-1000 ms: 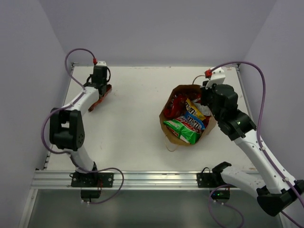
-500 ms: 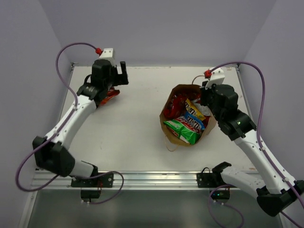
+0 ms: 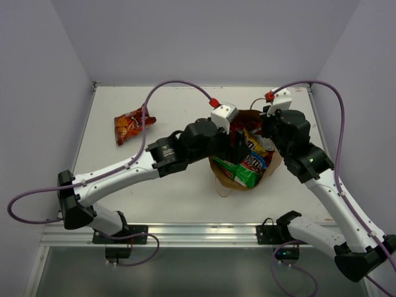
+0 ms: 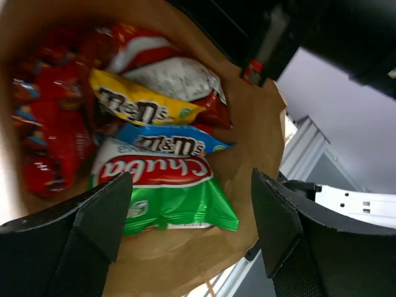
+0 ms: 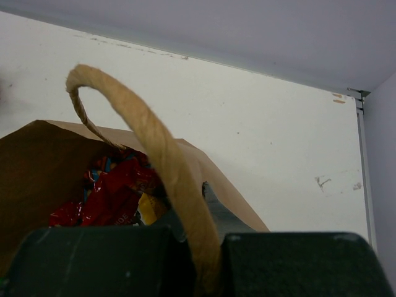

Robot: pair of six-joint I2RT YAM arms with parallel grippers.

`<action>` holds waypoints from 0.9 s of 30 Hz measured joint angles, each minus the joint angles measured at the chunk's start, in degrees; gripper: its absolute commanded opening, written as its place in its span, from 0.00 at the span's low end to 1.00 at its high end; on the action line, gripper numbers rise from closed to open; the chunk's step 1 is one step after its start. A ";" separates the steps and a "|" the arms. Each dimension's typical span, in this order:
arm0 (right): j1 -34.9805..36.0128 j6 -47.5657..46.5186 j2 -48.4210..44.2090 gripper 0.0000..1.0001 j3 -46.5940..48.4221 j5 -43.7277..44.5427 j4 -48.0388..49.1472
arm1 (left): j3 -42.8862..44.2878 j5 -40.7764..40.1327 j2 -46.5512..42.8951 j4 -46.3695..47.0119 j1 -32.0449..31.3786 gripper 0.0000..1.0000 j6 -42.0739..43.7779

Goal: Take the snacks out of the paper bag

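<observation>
The counter is a plain white board, boxed in on three sides by pale lavender walls, with an aluminium rail along its near edge where both arm bases are bolted. From the right wrist view, a few faint scuffs mark the far corner of the white surface.

The paper bag stands right of centre on the counter, its mouth open upward. Inside lie the snacks: a green-white chip bag nearest the opening, a blue bar just behind it, a yellow candy pack above that, and red packets crowded along one side. One orange-red chip bag lies flat on the counter at the far left, well apart from the paper bag.

The left gripper reaches across to the bag's mouth, its fingers spread wide on either side of the green-white chip bag, holding nothing. The right gripper sits at the bag's far rim, its fingers pinched together on the twisted paper handle, which loops up above them.
</observation>
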 measured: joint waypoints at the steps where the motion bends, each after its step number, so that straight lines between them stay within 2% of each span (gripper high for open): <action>1: 0.00 0.02 0.00 0.00 0.00 0.00 0.00 | 0.63 -0.02 1.62 0.02 -1.44 0.81 -0.33; 4: 0.00 0.11 -0.02 0.00 0.00 -0.02 0.00 | 1.88 -1.51 5.75 0.76 -3.30 0.76 -1.44; 9: 0.00 0.50 -0.50 0.00 -0.04 -0.11 -0.26 | 5.22 -8.07 12.90 1.64 -2.91 0.66 -1.70; 14: 0.00 1.81 -1.86 0.00 -0.87 -0.81 -0.33 | 6.73 -11.19 17.84 2.47 -0.66 0.65 -3.02; 20: 0.00 2.49 -2.03 0.00 -1.42 -1.66 -0.26 | 10.36 -12.44 23.02 3.45 1.38 0.57 -4.09; 23: 0.00 2.60 -2.25 0.00 -1.64 -1.64 -0.04 | 12.57 -12.39 25.81 3.80 1.70 0.44 -4.70; 24: 0.00 2.60 -2.38 0.00 -1.68 -1.64 -0.07 | 12.87 -12.35 26.51 3.96 1.84 0.31 -4.87; 27: 0.00 2.62 -2.75 0.00 -1.95 -1.62 0.00 | 12.94 -12.11 27.26 3.76 2.10 0.11 -5.57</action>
